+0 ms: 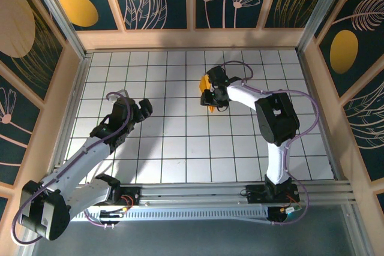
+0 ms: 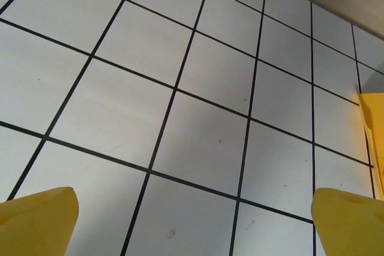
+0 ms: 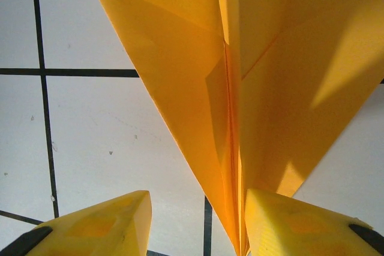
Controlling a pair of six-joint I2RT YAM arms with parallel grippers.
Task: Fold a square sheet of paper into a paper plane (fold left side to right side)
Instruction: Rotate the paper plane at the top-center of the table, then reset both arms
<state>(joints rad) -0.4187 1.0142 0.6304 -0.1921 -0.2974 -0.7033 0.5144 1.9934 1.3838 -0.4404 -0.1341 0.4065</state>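
The yellow-orange sheet of paper (image 3: 180, 58) is folded into a pointed dart with a centre crease, its layers standing up off the tiles. Its tip runs down between the fingers of my right gripper (image 3: 198, 195). It lies against the inner face of the right finger (image 3: 288, 220), and a gap separates it from the left finger (image 3: 114, 220). In the top view the paper (image 1: 205, 82) shows just beyond the right gripper (image 1: 211, 97), at the table's middle back. My left gripper (image 1: 144, 109) hovers wide open over bare tiles to the left, with the paper's edge (image 2: 375, 124) at its view's right border.
The white gridded table (image 1: 180, 148) is fenced by a wooden rim (image 1: 192, 39) and patterned walls. Two or three tiles of floor lie between the two grippers. The arm bases sit on a rail at the near edge (image 1: 198, 199).
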